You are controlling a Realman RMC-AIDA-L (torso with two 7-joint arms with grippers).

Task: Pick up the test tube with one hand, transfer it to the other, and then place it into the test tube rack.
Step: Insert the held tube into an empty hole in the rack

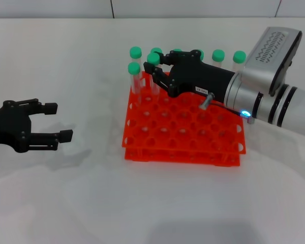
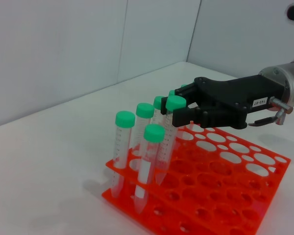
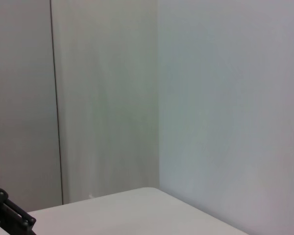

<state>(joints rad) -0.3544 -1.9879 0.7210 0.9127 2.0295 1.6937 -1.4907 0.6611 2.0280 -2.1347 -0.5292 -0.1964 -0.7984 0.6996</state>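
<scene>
The test tube point(image 2: 167, 142), light, stiff and slick, is pinched under its green cap by the right claw point(image 2: 179, 113) above the orange rack point(image 1: 183, 132). The left claw point(image 1: 53, 122) is held wide over the desk point(image 1: 142, 203).

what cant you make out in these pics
- Head view: the right end effector covers part of the test tube and the tubes behind it.
- Left wrist view: the test tube rack is cut off by the bottom edge.
- Right wrist view: only wall, table and part of an end effector show, no tube.
- Left end effector is open and idle.

Roughly eight test tubes point(image 1: 134, 76), one rack point(image 1: 183, 133), two grippers point(image 1: 160, 68).
</scene>
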